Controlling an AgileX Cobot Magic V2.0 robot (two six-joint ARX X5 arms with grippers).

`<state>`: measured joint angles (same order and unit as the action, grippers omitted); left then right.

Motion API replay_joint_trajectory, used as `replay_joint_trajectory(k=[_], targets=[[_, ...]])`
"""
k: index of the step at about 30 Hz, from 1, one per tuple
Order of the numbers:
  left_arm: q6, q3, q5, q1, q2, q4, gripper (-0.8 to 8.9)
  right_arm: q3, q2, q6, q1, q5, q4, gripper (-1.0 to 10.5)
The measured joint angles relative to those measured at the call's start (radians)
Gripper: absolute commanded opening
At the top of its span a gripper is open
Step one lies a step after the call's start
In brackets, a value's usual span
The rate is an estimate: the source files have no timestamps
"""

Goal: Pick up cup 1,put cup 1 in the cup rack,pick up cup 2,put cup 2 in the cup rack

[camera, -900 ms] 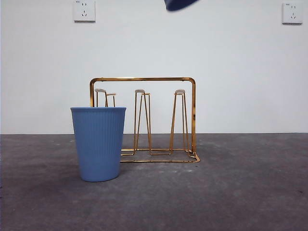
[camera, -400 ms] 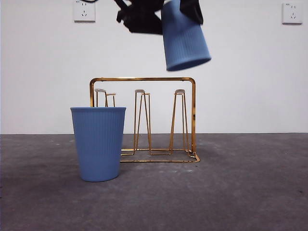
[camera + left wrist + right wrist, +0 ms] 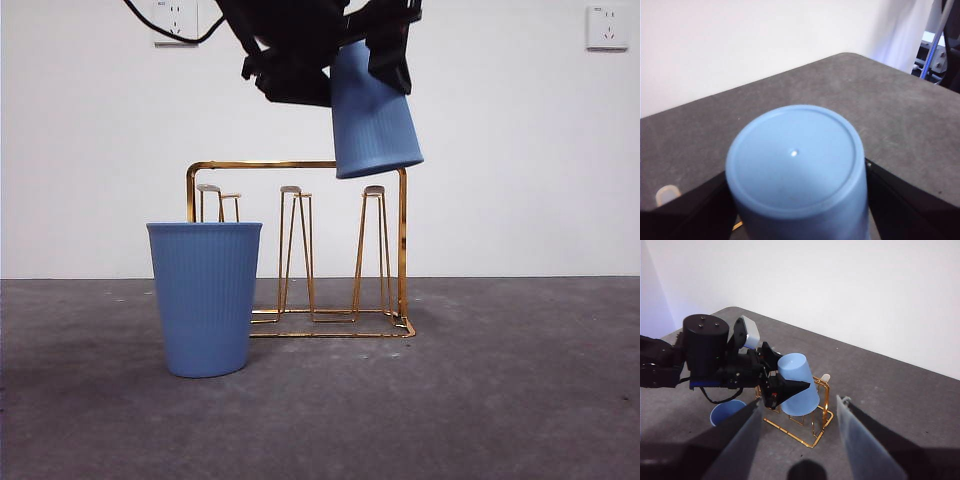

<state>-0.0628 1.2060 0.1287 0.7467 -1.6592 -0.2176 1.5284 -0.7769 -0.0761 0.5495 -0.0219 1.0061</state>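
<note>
I am working at the grey table [image 3: 520, 400], and the biggest thing on it is the gold cup rack [image 3: 296, 166], standing near the centre with its arched frame and upright prongs. Just in front of its left end, nearer to me, the second cup [image 3: 205, 298] is standing upright with its mouth up, untouched. In the right wrist view the same cup [image 3: 726, 411] is showing beside the rack [image 3: 821, 416].

I am running the left arm here. The left gripper [image 3: 330, 45] is clamping the first cup [image 3: 372, 115] by its sides, jaws closed on the wall, as the left wrist view shows with the cup's flat bottom [image 3: 796, 160] facing the camera. The cup is hanging upside down and a little tilted, its rim overlapping the top bar at the right end of the rack, above the rightmost prong [image 3: 374, 190]. I cannot tell whether the rim is touching the bar.

The right gripper [image 3: 799, 432] is waiting high and back, jaws half open, holding nothing.

So I judge the step in hand to be racking the first cup. The next move, as I read it, calls for squaring the cup upright over that prong, lowering the mouth over it, clear of the frame bar, then releasing.
</note>
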Motion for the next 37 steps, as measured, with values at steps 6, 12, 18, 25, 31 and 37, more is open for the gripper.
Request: replay_joint_trajectory(k=[6, 12, 18, 25, 31, 37], targets=[[0.0, 0.0, 0.0, -0.021, -0.029, -0.007, -0.08, 0.0, 0.0, 0.0, 0.0, 0.0, 0.0, 2.5], [0.0, 0.0, 0.0, -0.027, -0.063, -0.032, -0.08, 0.0, -0.002, 0.0, 0.0, 0.0, 0.0, 2.5], [-0.006, 0.0, 0.0, -0.027, -0.124, -0.03, -0.08, 0.0, -0.011, 0.0, 0.0, 0.0, 0.005, 2.5], [-0.017, 0.0, 0.0, -0.027, -0.154, -0.039, -0.08, 0.0, -0.018, 0.0, 0.0, 0.0, 0.022, 2.5], [-0.013, 0.01, 0.008, -0.026, -0.187, -0.049, -0.08, 0.0, -0.023, -0.003, 0.0, 0.0, 0.023, 2.5], [-0.008, 0.019, 0.015, -0.024, -0.206, -0.061, -0.08, 0.0, -0.032, -0.011, 0.0, 0.0, 0.025, 2.5]])
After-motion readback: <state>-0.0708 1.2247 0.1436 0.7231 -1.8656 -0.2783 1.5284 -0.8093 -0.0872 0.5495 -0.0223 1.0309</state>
